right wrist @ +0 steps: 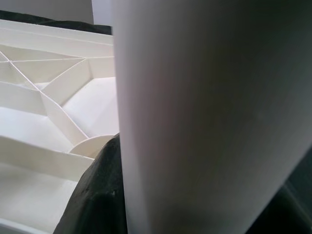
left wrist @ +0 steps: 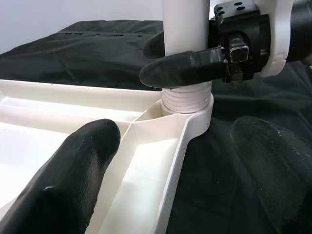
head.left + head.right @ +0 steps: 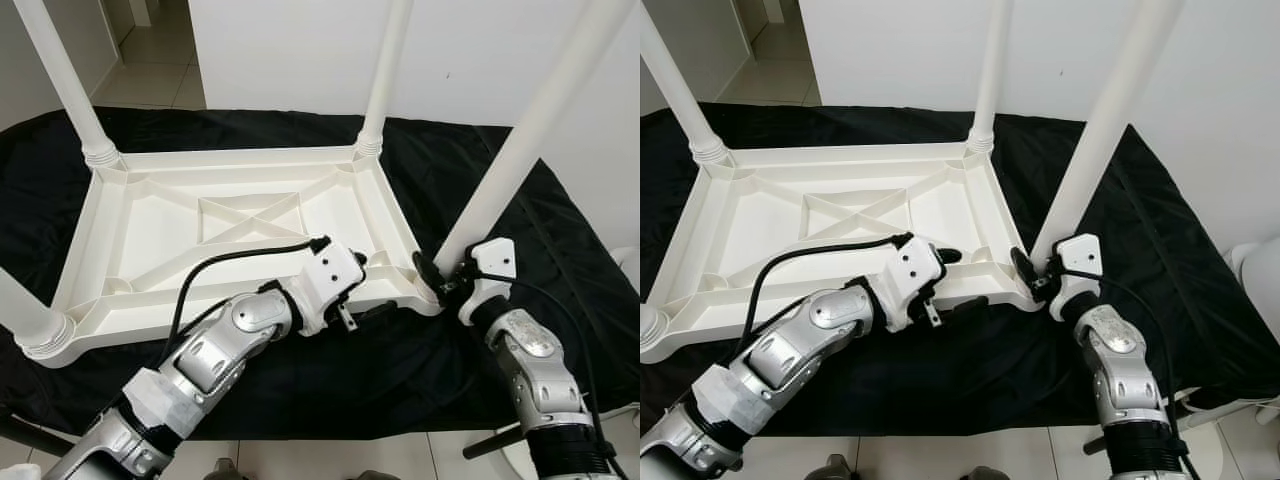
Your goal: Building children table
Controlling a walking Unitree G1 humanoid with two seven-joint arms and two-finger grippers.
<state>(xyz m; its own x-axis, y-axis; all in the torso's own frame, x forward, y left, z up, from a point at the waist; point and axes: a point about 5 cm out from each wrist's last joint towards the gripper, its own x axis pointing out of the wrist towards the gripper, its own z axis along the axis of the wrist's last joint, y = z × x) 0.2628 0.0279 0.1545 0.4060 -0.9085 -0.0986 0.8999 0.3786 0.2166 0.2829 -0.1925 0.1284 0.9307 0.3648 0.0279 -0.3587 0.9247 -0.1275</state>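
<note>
From the head view, the upturned table top [image 3: 240,230] lies on black cloth [image 3: 500,200]; at five o'clock my right gripper [image 3: 440,275] clamps the fourth leg [image 3: 520,150], likely screwing it in. Left wrist view adds the threaded collar [image 2: 186,100] seated, left gripper [image 2: 161,180] spread wide astride the rim. Next: tighten.

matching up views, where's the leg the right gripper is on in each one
left eye: leg, slanting up on the right.
right eye: leg, right of centre.
left wrist: leg, top centre.
right wrist: leg, close up.
Shared landmark: right gripper.
</note>
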